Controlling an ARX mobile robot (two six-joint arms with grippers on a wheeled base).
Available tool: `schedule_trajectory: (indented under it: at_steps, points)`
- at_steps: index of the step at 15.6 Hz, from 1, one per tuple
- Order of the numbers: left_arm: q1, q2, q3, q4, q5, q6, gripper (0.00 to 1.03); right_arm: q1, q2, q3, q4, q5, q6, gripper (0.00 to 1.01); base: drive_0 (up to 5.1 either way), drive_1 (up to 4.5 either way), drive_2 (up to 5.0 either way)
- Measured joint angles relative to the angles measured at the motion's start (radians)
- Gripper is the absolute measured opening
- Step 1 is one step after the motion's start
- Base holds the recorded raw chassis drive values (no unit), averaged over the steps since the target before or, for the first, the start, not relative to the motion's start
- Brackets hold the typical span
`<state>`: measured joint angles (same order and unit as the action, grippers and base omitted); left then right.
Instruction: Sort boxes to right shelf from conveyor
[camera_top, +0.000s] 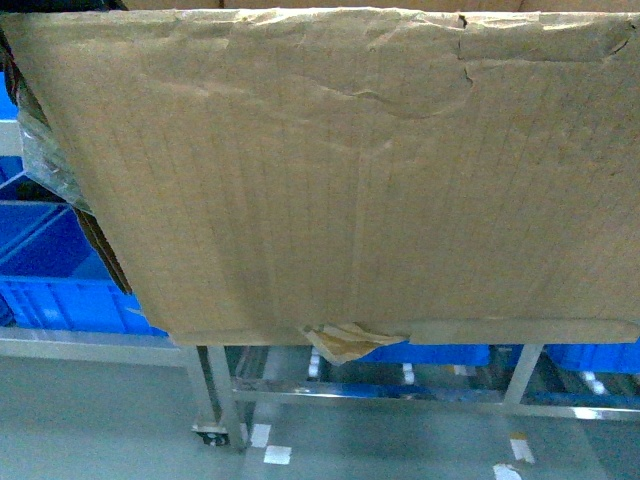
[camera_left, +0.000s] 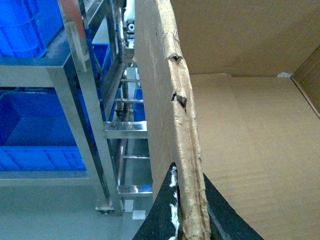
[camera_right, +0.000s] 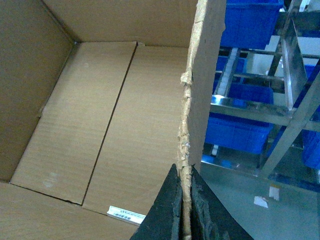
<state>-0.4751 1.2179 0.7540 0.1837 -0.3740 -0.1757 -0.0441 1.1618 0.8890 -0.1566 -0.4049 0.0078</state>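
Observation:
The brown cardboard box (camera_top: 350, 180) is held up and tilted, and its underside fills the head view, with peeling tape (camera_top: 345, 340) at the bottom seam. My left gripper (camera_left: 192, 220) is shut on the box's ragged left wall edge (camera_left: 180, 115). On the right wall edge (camera_right: 200, 75), my right gripper (camera_right: 186, 210) is shut, its black fingers (camera_right: 167, 215) pinching the cardboard. The box interior (camera_right: 125, 115) looks empty apart from a white label (camera_right: 125, 215). The steel shelf (camera_top: 370, 395) stands just behind and below the box. The conveyor is out of view, and neither gripper shows in the head view.
Blue plastic crates (camera_top: 60, 290) sit on the steel rack tiers to the left and behind (camera_right: 240, 130). Shiny rack uprights (camera_left: 85, 100) stand close to the box's left wall. The grey floor (camera_top: 100, 420) below carries white tape marks and a rack foot (camera_top: 212, 432).

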Motion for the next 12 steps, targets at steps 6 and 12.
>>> schedule_trajectory:
  at_steps: [6,12]
  points:
    - [0.0,0.0,0.0,-0.007,0.001,0.0,0.04,0.0,0.001,-0.001,-0.008,0.0,0.0,0.02,0.0,0.0,0.0]
    - [0.0,0.0,0.0,-0.004,0.001,0.0,0.04,0.0,0.001,-0.001,-0.004,0.0,0.0,0.02,0.0,0.0,0.0]
